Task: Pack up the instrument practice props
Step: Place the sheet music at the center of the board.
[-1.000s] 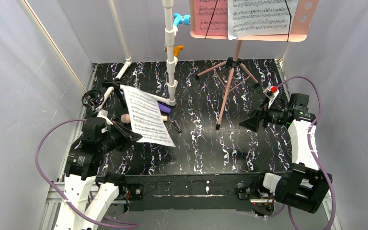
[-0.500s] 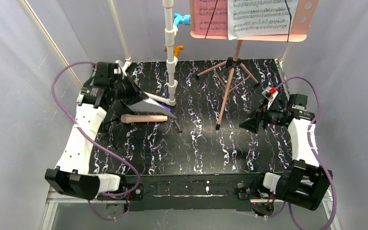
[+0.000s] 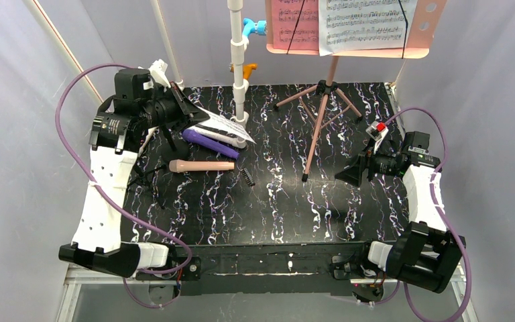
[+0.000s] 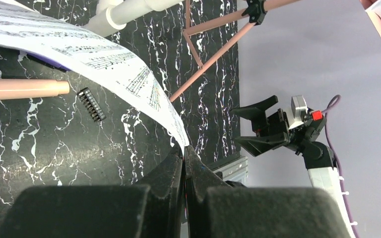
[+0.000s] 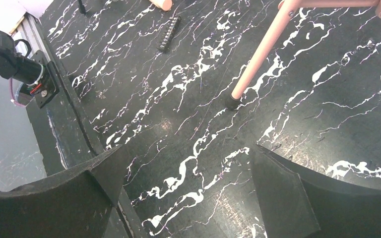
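Left wrist view, and the desk editor asks: what has the left pincer (image 4: 183,148) got?

Photographer: Its fingers are pinched together on the corner of a white sheet-music page (image 4: 104,59), which arcs up and away from the tips.

Desk editor: And beyond the page?

Photographer: Under its curve lie the beige-pink tube (image 4: 20,88) and a small black comb-like clip (image 4: 91,104). From the top external view, the page droops from the pincer over the purple tube (image 3: 208,141), toward the foot of the white pipe frame (image 3: 239,67).

Desk editor: The right pincer (image 5: 188,163)?

Photographer: Fingers spread wide with nothing between them, low over the black marbled table (image 3: 281,208). Just ahead of its tips stands one foot of the pink music stand (image 5: 263,49). The stand is upright on its tripod, with pink and white pages on its desk.
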Controlling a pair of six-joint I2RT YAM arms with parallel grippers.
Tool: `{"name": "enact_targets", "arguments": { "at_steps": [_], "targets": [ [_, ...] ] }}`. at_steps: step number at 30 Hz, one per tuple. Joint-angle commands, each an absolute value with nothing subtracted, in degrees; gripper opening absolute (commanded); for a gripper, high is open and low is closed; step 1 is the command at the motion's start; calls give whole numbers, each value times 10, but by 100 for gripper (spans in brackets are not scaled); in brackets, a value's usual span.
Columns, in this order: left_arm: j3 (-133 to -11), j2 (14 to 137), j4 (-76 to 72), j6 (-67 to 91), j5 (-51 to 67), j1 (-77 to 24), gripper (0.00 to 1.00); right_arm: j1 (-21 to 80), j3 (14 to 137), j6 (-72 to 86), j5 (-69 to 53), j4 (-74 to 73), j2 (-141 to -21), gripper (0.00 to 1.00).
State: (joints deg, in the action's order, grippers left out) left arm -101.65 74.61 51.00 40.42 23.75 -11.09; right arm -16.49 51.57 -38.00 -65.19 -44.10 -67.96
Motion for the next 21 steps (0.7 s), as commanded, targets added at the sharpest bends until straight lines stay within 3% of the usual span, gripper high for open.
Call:
{"name": "enact_targets", "arguments": {
  "at_steps": [1, 10, 21],
  "targets": [
    [-1032, 721, 525, 371, 246, -114, 0, -167, 519, -395, -658, -454, -684, 100],
    [-983, 724, 503, 356, 337, -124, 0, -167, 518, -403, -653, -461, -687, 100],
    [-1005, 733, 551, 299, 270, -149, 0, -167, 520, -409, -652, -468, -695, 100]
  ]
}}
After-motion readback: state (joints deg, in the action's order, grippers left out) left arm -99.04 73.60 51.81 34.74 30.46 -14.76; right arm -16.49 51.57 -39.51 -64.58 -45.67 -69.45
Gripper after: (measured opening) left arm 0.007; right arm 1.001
